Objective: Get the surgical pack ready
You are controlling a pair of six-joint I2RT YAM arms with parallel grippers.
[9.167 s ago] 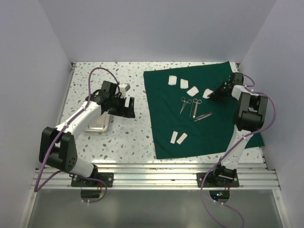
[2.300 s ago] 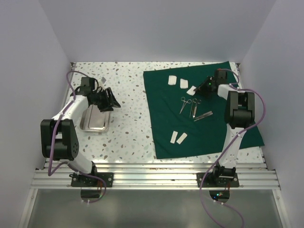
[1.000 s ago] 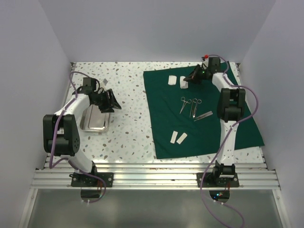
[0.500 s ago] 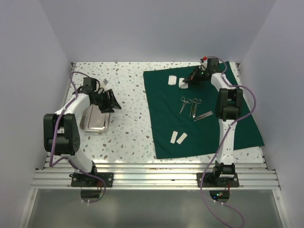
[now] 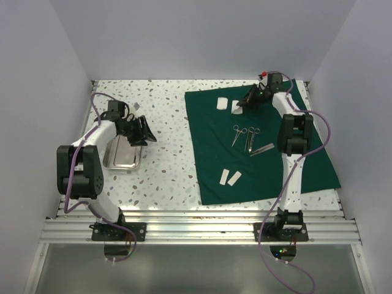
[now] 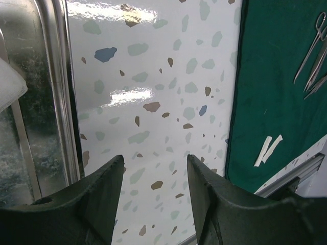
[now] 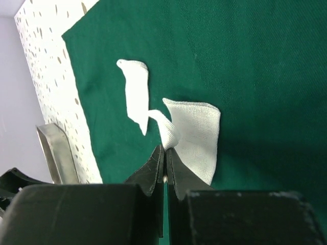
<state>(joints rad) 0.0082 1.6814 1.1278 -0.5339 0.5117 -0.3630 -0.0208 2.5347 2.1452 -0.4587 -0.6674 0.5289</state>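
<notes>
**Gauze Pinched on the Green Cloth**

Hours as on a clock laid over the top view, with 12 far from the arm bases.

Flat on the speckled table (image 5: 165,171), a big green drape (image 5: 275,165), filling the 3 o'clock side. Well apart from it, at 9 o'clock on bare table, the small shiny tray (image 5: 122,160).

Up near 1 o'clock, over the far part of the cloth, the right gripper (image 7: 164,153). Shut tight, pinching 1 corner of the gripped gauze (image 7: 196,135). Holds that corner a little way up, with the rest of the piece flat on the cloth. Just beside it toward 9 o'clock, the other gauze (image 7: 134,92), lying loose and not touched.

Toward 6 o'clock from there, in the middle of the cloth, 2 scissor tools (image 5: 237,135) side by side. Just beside them at 4 o'clock, 1 thin steel tool (image 5: 262,149). Nearer still, close to the cloth's 6 o'clock edge, 2 gauze strips (image 5: 224,177) lying close together.

Over at 9 o'clock, the left gripper (image 6: 153,171), above bare table just beside the tray's rim. Fingers apart, nothing between them. In its own camera, a white soft piece (image 6: 9,84) at the picture's edge, over the tray. Cannot tell if it lies inside.
</notes>
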